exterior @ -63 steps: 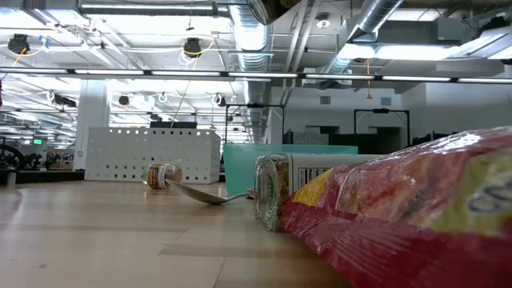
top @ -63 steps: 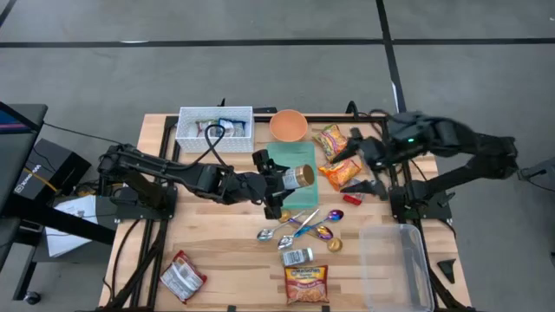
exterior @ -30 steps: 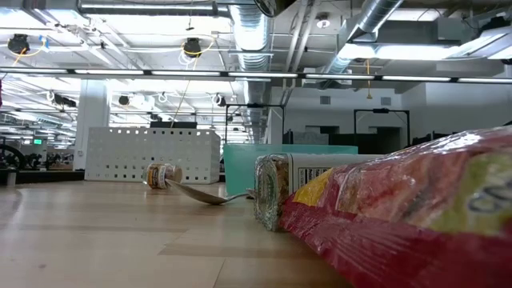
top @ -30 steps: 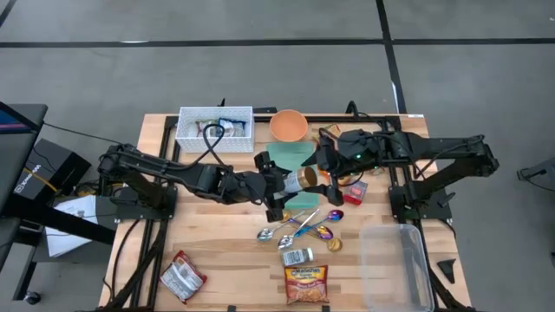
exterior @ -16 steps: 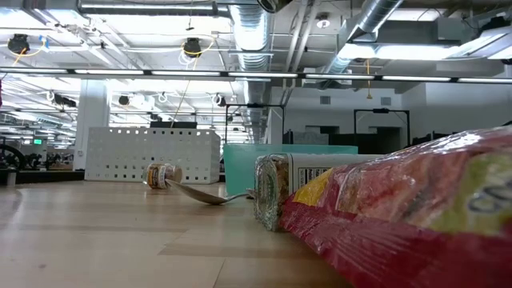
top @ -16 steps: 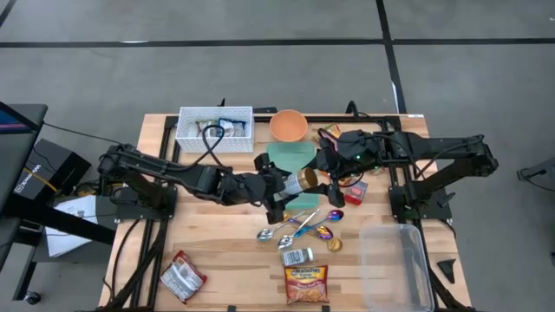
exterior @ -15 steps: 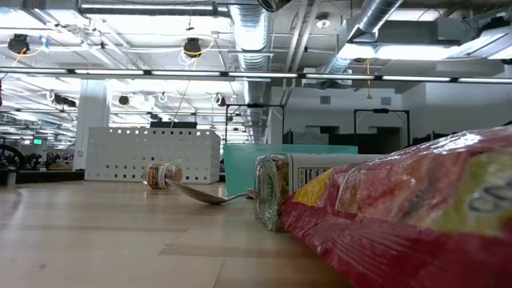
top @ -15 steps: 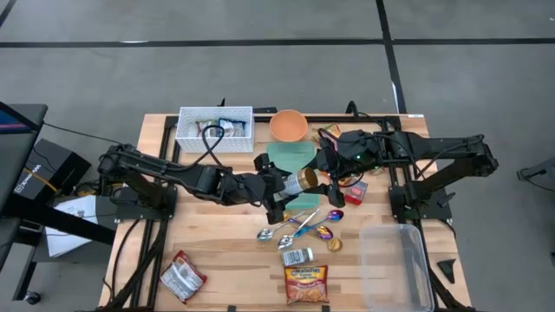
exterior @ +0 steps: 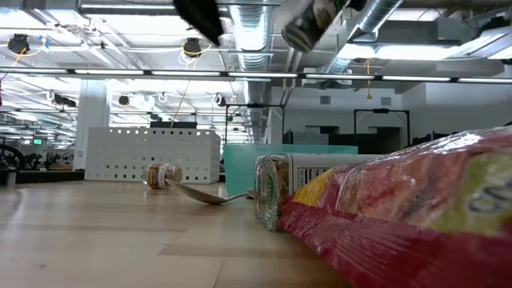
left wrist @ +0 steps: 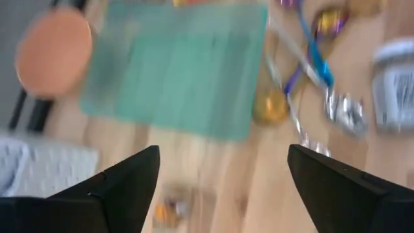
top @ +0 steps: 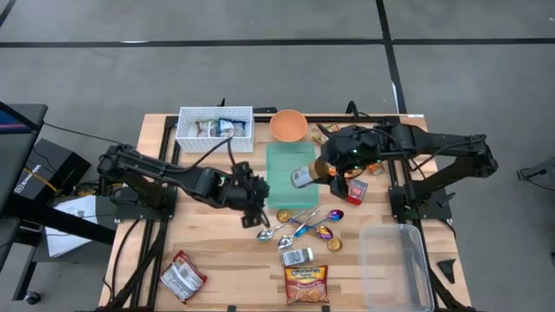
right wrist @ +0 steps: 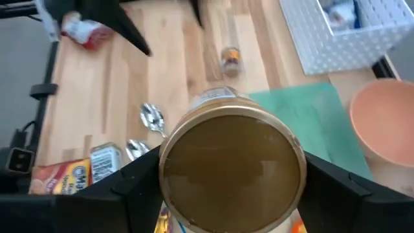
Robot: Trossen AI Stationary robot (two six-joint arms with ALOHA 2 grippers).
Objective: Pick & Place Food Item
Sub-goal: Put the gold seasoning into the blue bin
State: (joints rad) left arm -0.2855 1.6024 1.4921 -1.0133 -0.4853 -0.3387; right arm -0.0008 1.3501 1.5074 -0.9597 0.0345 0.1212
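A jar [top: 301, 178] with a gold end and a white label is held by my right gripper [top: 324, 169] in the air over the green mat [top: 286, 192]. It also shows in the right wrist view [right wrist: 233, 165], gold end toward the camera, and at the top of the low view [exterior: 314, 19]. My left gripper [top: 257, 206] is open and empty over the wood to the left of the mat, its fingers wide apart in the left wrist view [left wrist: 220, 188]. My right gripper pinches the jar's round sides near its gold end [right wrist: 169, 169], one finger [right wrist: 132, 188] on each side. The fingers come slanting down from the table's right and lie along the jar. The jar is lifted clear of the mat, tilted, its label end [right wrist: 217, 97] pointing away toward the left.
A white basket [top: 215, 127] and an orange bowl [top: 288, 125] stand at the far edge. Spoons [top: 295, 227], two gold coins [top: 284, 215], a small lying jar [top: 297, 256] and snack bags [top: 306, 284] lie near the mat's front. A clear bin [top: 396, 264] stands front right.
My right gripper has come in from the right to the jar that my left gripper held over the mat, and has taken hold of its gold end. My left gripper has let go and drawn back toward the table's left and near edge. The jar stays in the air.
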